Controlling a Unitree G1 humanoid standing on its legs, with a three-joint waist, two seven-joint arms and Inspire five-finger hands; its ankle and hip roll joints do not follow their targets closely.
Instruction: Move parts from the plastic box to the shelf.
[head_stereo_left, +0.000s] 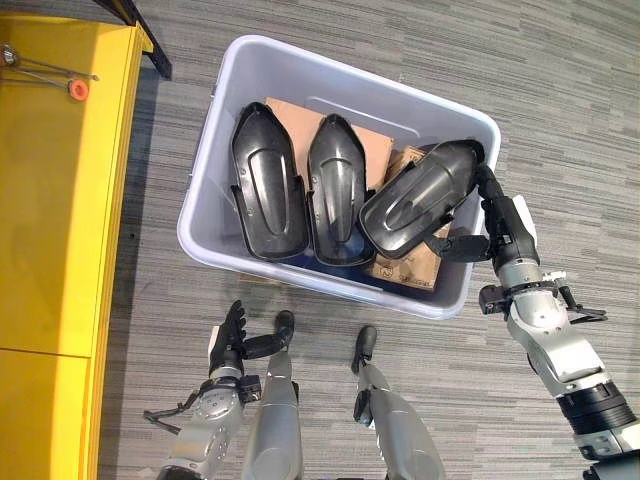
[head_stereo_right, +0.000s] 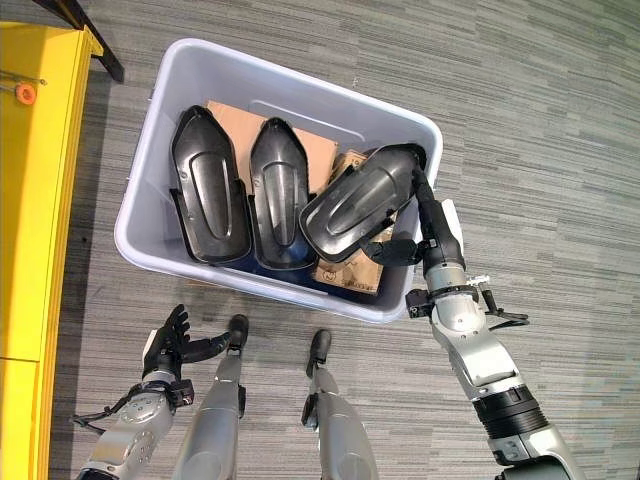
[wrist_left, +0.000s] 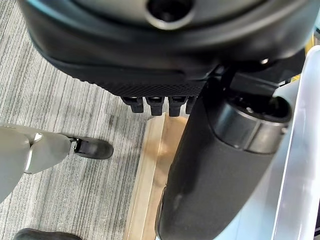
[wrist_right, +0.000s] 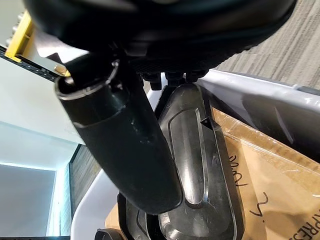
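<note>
Right hand (head_stereo_left: 497, 226) open beside tilted black part (head_stereo_left: 418, 198) in plastic box (head_stereo_left: 215, 130); left hand (head_stereo_left: 229, 336) seemingly open.

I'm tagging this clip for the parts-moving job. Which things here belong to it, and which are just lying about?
Part of the job:
- plastic box
- tilted black part, beside the open right hand
- two black parts lying in the box
- yellow shelf

Just lying about:
- cardboard under the parts
- left hand, idle, down by the floor
</note>
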